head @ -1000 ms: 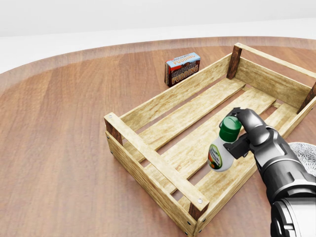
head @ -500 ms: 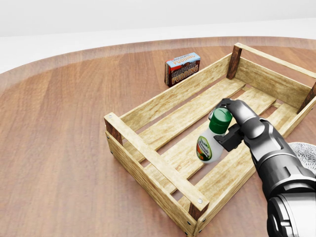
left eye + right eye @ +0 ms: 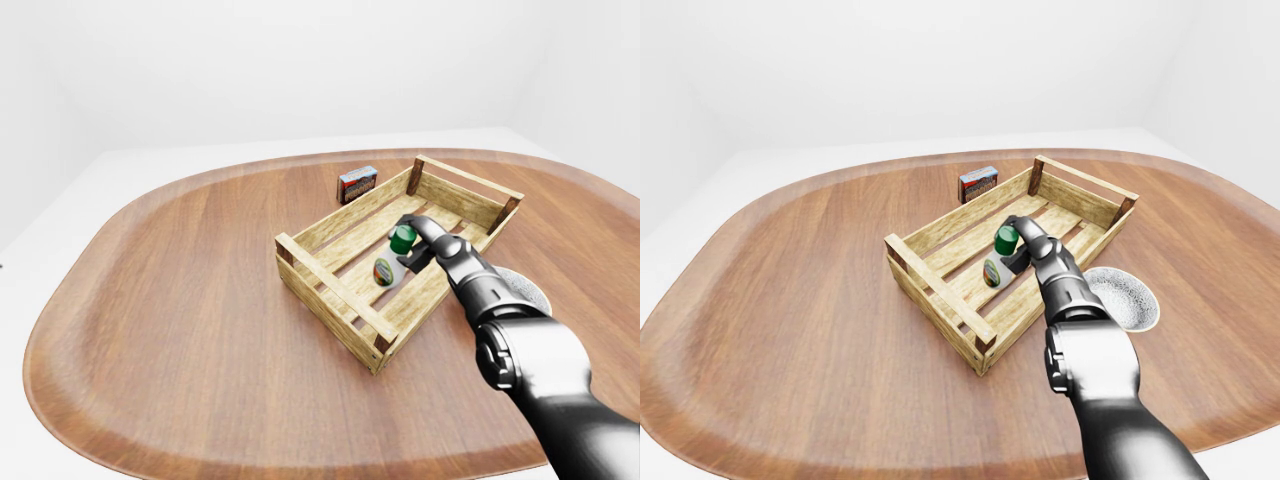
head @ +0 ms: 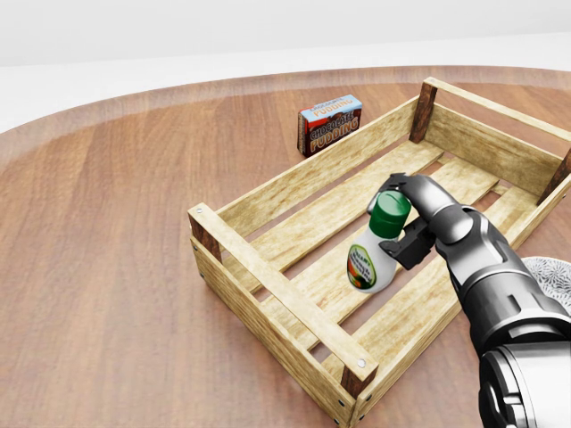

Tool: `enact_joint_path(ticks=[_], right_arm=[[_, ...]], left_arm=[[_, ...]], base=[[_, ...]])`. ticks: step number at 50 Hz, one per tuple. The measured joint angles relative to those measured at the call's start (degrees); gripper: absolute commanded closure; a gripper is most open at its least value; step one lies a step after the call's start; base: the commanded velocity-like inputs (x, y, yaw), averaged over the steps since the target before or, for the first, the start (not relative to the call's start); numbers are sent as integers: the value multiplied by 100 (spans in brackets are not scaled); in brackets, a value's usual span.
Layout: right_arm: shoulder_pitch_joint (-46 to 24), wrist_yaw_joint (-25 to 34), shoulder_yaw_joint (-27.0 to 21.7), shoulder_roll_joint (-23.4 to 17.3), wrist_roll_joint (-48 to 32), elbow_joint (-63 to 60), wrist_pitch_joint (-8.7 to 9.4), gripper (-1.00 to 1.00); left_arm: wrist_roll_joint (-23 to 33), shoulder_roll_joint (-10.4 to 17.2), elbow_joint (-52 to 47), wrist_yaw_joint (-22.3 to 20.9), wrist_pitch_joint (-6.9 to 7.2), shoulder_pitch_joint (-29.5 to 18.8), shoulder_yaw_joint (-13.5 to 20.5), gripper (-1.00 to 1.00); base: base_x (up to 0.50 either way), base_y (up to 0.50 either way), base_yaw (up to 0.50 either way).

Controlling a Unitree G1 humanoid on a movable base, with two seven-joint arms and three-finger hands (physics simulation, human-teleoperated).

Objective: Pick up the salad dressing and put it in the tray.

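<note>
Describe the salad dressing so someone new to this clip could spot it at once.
On the brown table lies a long wooden crate. Over its slats, the right hand holds a small white bottle near the neck. Its green cap and round label set it apart from the pudding box outside the crate and the speckled bowl to the right.

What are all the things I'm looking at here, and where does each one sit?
table: one, brown wood, rounded, fills the views.
tray: one, pale slatted wooden crate, middle of the table.
salad dressing: one, white bottle with green cap, tilted inside the tray, held.
pudding box: one, blue and brown, standing past the tray's upper side.
bowl: one, white speckled, right of the tray.
right hand: one, black and grey, closed on the bottle near its cap.
</note>
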Motion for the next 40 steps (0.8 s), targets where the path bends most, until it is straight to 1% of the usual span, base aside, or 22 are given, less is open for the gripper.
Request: enact_joint_path(ticks=[40], right_arm=[[13, 51, 5, 25, -66, 5, 42, 100]], left_arm=[[14, -20, 1, -15, 0, 7, -14, -100]], base=[[0, 0, 0]])
